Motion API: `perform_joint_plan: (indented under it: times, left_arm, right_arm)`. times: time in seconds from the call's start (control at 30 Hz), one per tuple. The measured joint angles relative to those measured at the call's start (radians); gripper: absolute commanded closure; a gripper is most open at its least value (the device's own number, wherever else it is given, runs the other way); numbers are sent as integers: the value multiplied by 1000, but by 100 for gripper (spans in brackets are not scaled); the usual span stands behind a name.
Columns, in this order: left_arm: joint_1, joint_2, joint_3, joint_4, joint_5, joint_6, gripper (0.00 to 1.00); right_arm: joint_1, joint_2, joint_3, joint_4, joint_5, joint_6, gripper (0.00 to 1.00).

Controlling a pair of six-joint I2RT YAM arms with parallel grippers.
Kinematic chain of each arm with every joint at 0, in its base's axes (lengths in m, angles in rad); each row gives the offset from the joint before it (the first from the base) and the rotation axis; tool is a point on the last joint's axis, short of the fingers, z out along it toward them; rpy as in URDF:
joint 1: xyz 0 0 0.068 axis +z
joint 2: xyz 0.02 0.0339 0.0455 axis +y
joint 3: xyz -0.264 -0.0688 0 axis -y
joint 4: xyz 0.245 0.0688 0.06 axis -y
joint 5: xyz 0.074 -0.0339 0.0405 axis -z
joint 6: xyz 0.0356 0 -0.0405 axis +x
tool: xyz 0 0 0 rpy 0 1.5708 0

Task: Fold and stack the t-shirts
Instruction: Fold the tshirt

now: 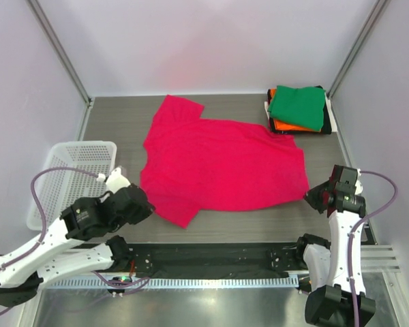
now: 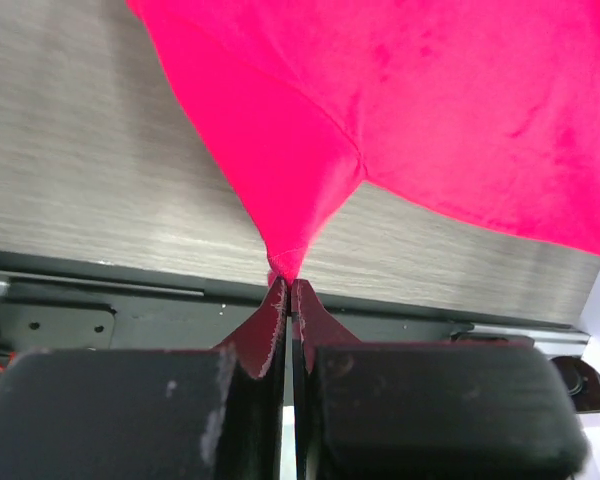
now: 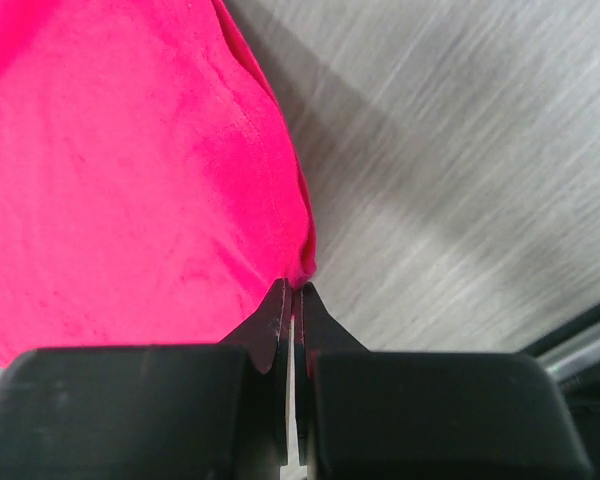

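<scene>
A bright pink-red t-shirt lies spread flat across the middle of the table, with one sleeve toward the back left. My left gripper is at its near-left edge. In the left wrist view the left gripper is shut on a pinched tip of the pink t-shirt. My right gripper is at the shirt's near-right corner. The right wrist view shows this gripper shut on the hem corner of the pink t-shirt. A stack of folded t-shirts sits at the back right, green on top, with orange, dark and white below.
A white mesh basket stands at the left edge of the table, just behind the left arm. A black rail runs along the near edge between the arm bases. Walls enclose the table on three sides.
</scene>
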Motion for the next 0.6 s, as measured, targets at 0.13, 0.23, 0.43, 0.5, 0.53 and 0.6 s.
perform_joint_plan:
  times: [0.13,0.23,0.43,0.5,0.53,0.6]
  left_arm:
    - [1,97,135,-28,-55,71,100]
    - [32,202,230,-24,-87,152,100]
    - [283,406,318,94,-16,380,100]
    - [379,476,340,125,22,451,100]
    - [427,521,362,142,42,493,100]
    - [484,595,415,161,72,551,100]
  right_arm:
    - [0,27,24,-19,-1,-10,99]
    - [0,87,75,-3,-3,-16,99]
    - [4,266,127,91,-37,-29,99]
    - [7,333,134,118,-43,-31,99]
    - [8,364,143,126,-46,-32,99]
    - [13,430,171,148,-48,-32,99]
